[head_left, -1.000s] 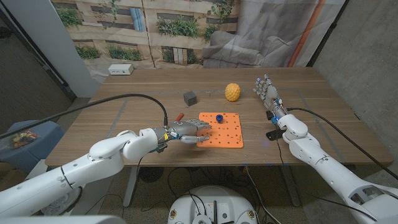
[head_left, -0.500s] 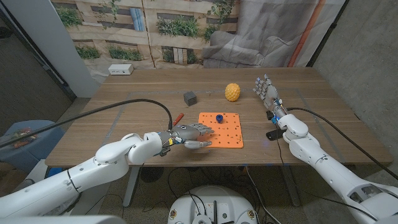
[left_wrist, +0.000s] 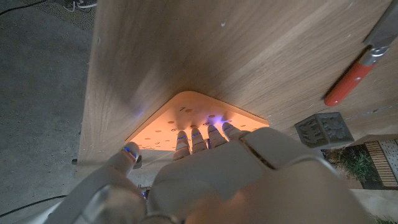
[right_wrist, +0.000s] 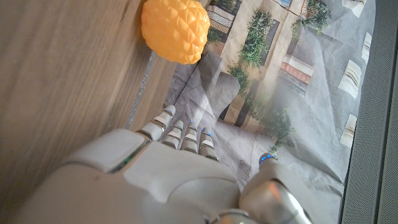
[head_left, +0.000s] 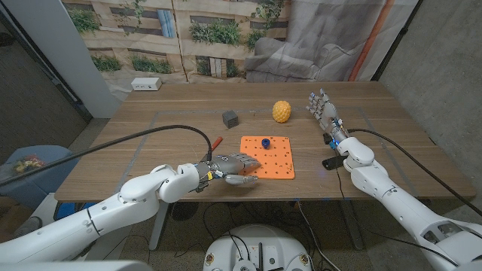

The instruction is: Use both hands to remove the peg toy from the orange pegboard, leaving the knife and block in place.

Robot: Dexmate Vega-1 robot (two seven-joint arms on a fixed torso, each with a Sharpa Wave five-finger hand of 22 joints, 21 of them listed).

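Observation:
The orange pegboard (head_left: pixel 273 159) lies near the table's front edge, and a small blue peg toy (head_left: pixel 266 141) stands in its far row. My left hand (head_left: pixel 233 166) is at the board's near left corner, fingers stretched out over that corner and holding nothing. In the left wrist view its fingertips (left_wrist: pixel 200 133) reach onto the pegboard (left_wrist: pixel 180 118). Left of the board lies the red-handled knife (head_left: pixel 215 141) (left_wrist: pixel 352 79). Behind it sits the grey block (head_left: pixel 230 118) (left_wrist: pixel 321 129). My right hand (head_left: pixel 322 110) is off to the right, fingers apart, empty.
A yellow bumpy ball (head_left: pixel 282 111) (right_wrist: pixel 175 28) sits behind the pegboard, between the block and my right hand (right_wrist: pixel 168 180). A white power strip (head_left: pixel 146 84) lies at the table's far left. Black cables run along both arms. A small black part (head_left: pixel 330 162) lies under the right forearm.
My left hand has slid a little toward the table's front edge and to the right, along the pegboard's near left corner. The right hand has stayed put.

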